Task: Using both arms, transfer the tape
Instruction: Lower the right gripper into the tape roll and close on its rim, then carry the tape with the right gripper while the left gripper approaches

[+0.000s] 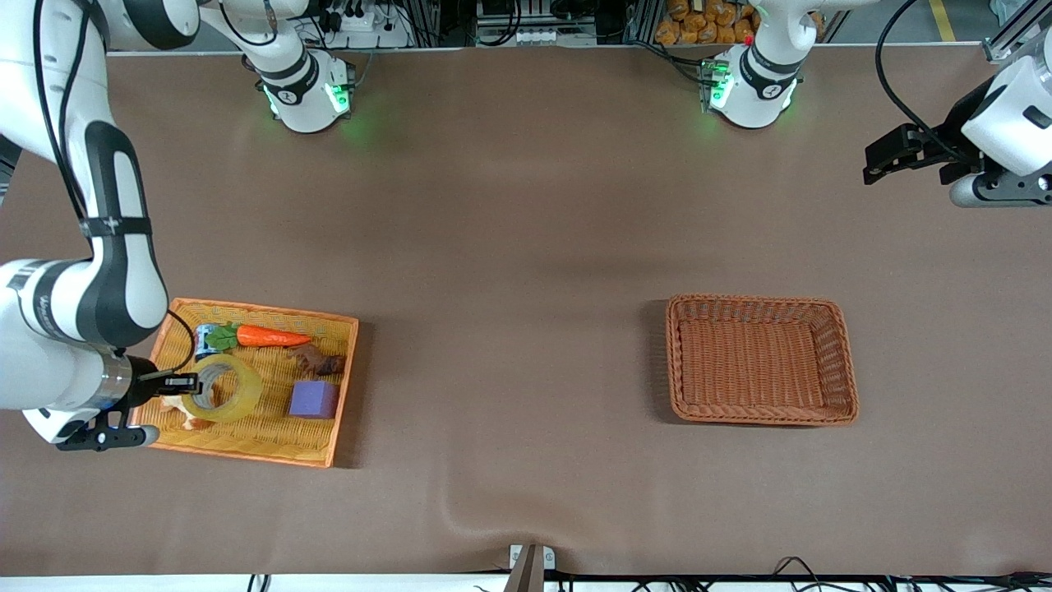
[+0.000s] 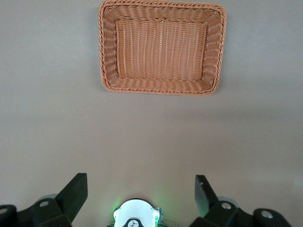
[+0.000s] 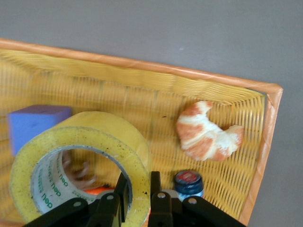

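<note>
The tape is a yellowish ring with a grey core, held tilted above the orange tray at the right arm's end of the table. My right gripper is shut on the ring's wall, one finger inside the core and one outside. The right wrist view shows the tape in the right gripper above the tray's weave. My left gripper waits open and empty, high over the left arm's end of the table. Its fingers stand wide apart in the left wrist view.
In the tray lie a carrot, a purple cube, a brown piece, a croissant and a small red-capped bottle. A brown wicker basket stands toward the left arm's end, also in the left wrist view.
</note>
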### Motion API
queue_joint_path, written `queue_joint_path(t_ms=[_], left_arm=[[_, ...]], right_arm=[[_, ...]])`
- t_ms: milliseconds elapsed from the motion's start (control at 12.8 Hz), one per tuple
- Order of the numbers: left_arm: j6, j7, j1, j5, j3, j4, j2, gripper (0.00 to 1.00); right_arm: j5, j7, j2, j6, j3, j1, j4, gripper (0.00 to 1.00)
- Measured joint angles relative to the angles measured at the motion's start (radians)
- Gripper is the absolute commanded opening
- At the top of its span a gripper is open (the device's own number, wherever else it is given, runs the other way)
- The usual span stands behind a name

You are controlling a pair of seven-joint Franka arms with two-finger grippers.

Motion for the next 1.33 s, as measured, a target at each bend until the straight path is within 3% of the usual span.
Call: queue_joint_path(t_ms=[157, 392, 627, 1020, 1333], left_arm=[[0.0, -0.004, -0.001, 0.001, -0.001, 0.0, 0.011, 1.0], [0.001, -0.01, -0.004, 0.001, -0.006, 0.0, 0.019, 1.0], [0.001, -0.013, -0.002, 0.001, -0.006, 0.001, 0.019, 1.0], [0.016, -0.013, -0.002, 0.002, -0.006, 0.002, 0.019, 1.0], [0.073, -0.013, -0.004, 0.001, -0.007, -0.003, 0.037, 1.0]], right_arm=[[0.014, 0.019, -0.012, -0.021, 0.01, 0.055, 0.0, 0.0], [0.113, 0.129, -0.009, -0.064, 0.015, 0.195, -0.005, 0.0], [0.138, 0.221, -0.001, -0.052, 0.017, 0.346, -0.006, 0.0], [0.139, 0.563, 0.023, 0.088, 0.014, 0.619, -0.03, 0.0], [0.139, 0.705, 0.054, 0.216, 0.011, 0.714, -0.104, 0.0]])
